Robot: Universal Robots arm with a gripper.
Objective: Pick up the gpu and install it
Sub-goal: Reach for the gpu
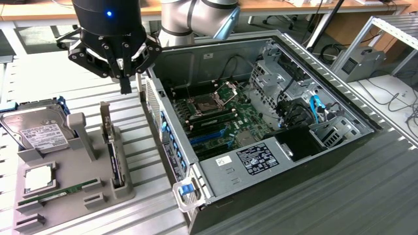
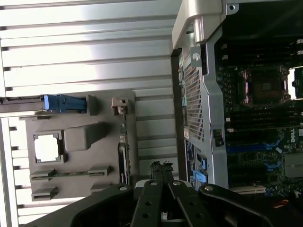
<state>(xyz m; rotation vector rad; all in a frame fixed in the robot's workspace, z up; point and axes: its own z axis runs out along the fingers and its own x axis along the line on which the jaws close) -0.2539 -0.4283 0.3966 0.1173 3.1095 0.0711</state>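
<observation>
The gpu stands on its long edge in a slot of the grey holder, its silver end bracket pointing up. In the wrist view the gpu appears edge-on as a thin dark strip. My gripper hangs above the table between the holder and the open computer case. It sits above and beyond the card's bracket end, apart from the card. Its fingers are shut together with nothing between them. Seen from the wrist, the gripper has its tips pressed together beside the holder.
The holder also carries a silver hard drive, a square processor and a green RAM stick. Inside the case lies the motherboard with blue slots. The ribbed metal table runs around both.
</observation>
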